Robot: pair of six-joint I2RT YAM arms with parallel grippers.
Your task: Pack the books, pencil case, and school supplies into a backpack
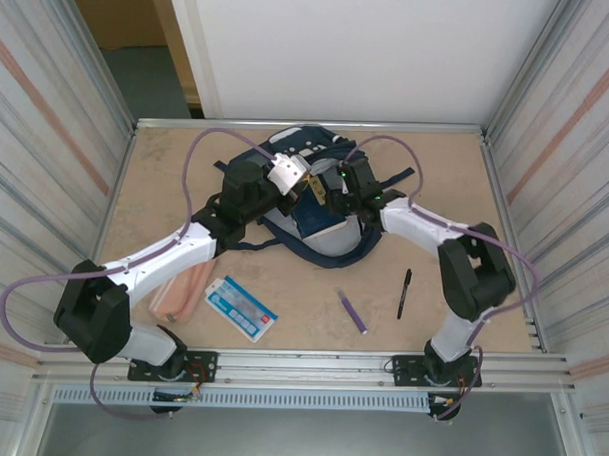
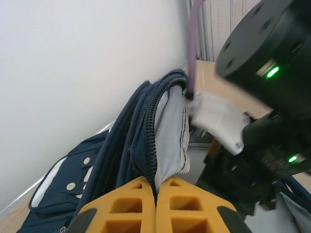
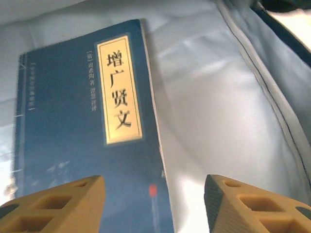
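The navy backpack (image 1: 309, 148) lies at the back middle of the table with its mouth held open. My left gripper (image 1: 310, 185) is shut on the zipper edge of the backpack (image 2: 154, 121), its yellow fingers (image 2: 126, 204) pressed together on the fabric. The navy book (image 3: 58, 141) with its yellow label lies flat on the pale lining inside. My right gripper (image 3: 155, 199) hangs open just above the book's right edge, touching nothing. The salmon pencil case (image 1: 182, 289), light-blue booklet (image 1: 242, 308), purple pen (image 1: 354, 312) and black pen (image 1: 404, 292) lie on the table in front.
The right arm's dark wrist (image 2: 265, 68) sits close beside my left gripper over the backpack's mouth. Corrugated walls close both sides, and a white wall stands at the back. A metal rail (image 1: 310, 366) runs along the near edge.
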